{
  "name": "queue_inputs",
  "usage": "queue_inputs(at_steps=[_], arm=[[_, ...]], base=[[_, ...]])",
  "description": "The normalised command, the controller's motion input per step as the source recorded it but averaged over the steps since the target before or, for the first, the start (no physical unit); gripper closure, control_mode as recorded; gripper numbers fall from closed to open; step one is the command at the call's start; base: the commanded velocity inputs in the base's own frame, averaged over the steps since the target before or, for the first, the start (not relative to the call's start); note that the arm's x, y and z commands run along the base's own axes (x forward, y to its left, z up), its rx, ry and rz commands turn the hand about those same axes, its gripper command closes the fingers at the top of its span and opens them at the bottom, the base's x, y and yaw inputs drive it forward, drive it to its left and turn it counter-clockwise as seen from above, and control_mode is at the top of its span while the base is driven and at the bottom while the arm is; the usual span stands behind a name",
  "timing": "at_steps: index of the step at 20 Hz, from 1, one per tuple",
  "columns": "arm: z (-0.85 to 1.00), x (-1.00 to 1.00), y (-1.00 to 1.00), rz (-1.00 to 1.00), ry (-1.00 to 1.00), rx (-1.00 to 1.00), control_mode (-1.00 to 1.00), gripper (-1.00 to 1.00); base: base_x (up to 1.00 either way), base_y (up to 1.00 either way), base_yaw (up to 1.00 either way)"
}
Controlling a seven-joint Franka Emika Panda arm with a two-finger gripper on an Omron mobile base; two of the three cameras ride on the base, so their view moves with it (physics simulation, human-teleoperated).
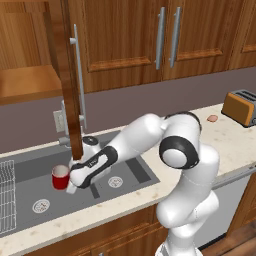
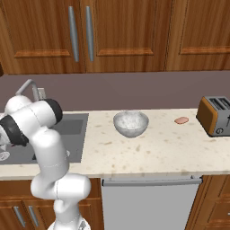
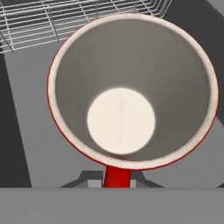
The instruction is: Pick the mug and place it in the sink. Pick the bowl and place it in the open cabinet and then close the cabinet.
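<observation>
The small red mug [image 1: 60, 177] with its white inside [image 3: 131, 92] is upright, low in the left basin of the dark grey sink [image 1: 27, 172]. My gripper [image 1: 71, 187] reaches down beside it and is shut on the mug's red handle [image 3: 117, 176]; whether the mug's base touches the basin floor I cannot tell. The speckled grey-white bowl [image 2: 130, 123] sits on the counter right of the sink [image 2: 74, 130]. The cabinet door [image 1: 67, 75] stands open above the sink, showing the wood shelf [image 1: 25, 82].
A white wire rack [image 1: 6, 195] [image 3: 65, 22] lies at the sink's left end. The faucet [image 2: 29, 85] rises behind the basins. An orange toaster [image 2: 215, 116] [image 1: 241, 107] and a small pink item [image 2: 181, 120] sit on the right counter.
</observation>
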Motion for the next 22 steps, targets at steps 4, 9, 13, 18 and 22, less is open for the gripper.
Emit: queue_inputs(at_steps=[4, 9, 13, 18, 22], arm=[[-0.2, 0.0, 0.19, 0.0, 0.0, 0.0, -1.0, 1.0], [-0.24, 0.0, 0.18, 0.0, 0.0, 0.0, -1.0, 1.0], [-0.22, 0.02, 0.19, 0.0, 0.0, 0.0, -1.0, 1.0], [-0.13, 0.04, 0.22, 0.0, 0.0, 0.0, -1.0, 1.0], [-0.11, 0.09, 0.29, 0.0, 0.0, 0.0, -1.0, 1.0]], base=[[0.0, 0.0, 0.0], [0.0, 0.0, 0.0], [0.0, 0.0, 0.0], [0.0, 0.0, 0.0], [0.0, 0.0, 0.0]])
